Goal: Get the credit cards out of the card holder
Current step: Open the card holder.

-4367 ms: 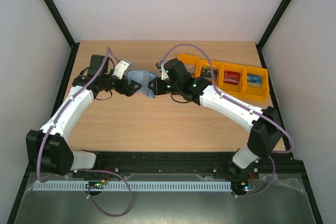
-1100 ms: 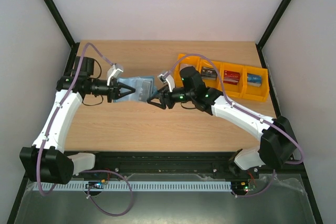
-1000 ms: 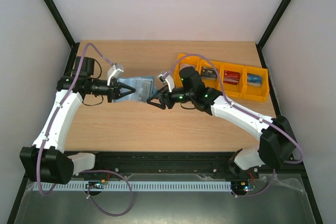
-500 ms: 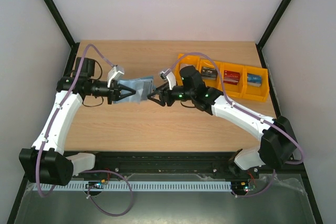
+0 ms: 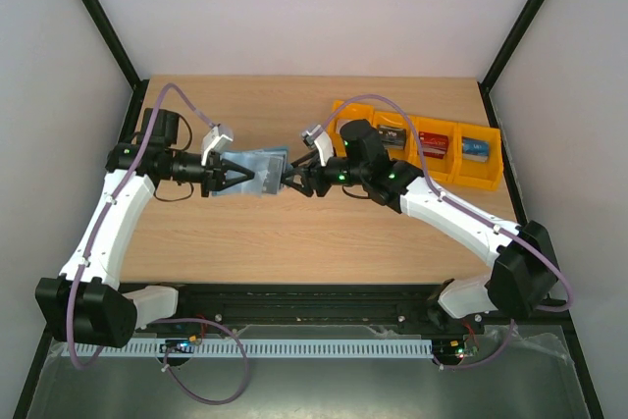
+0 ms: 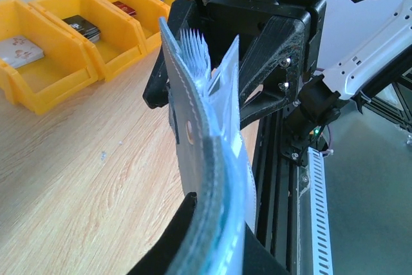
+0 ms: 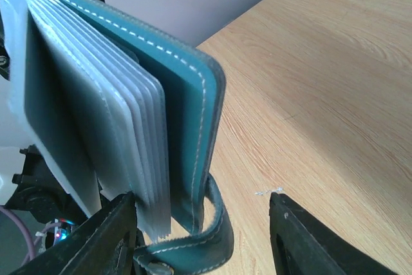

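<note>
Over the desk's [image 5: 294, 233] centre, the card holder [image 5: 253, 162] is kept between the left claw [image 5: 238, 178] and the right claw [image 5: 288, 183]; bins [image 5: 455, 168] are placed at the rear right corner.

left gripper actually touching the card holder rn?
Touching. The left wrist view shows the card holder pinched between the two fingers of the left gripper, which press on both of its faces with no gap.

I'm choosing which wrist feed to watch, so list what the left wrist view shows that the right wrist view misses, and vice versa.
Left wrist only: the orange bins with cards lying in them. Right wrist only: the snap tab looping off the card holder cover. Both: the holder's fanned clear sleeves and the wooden table.
</note>
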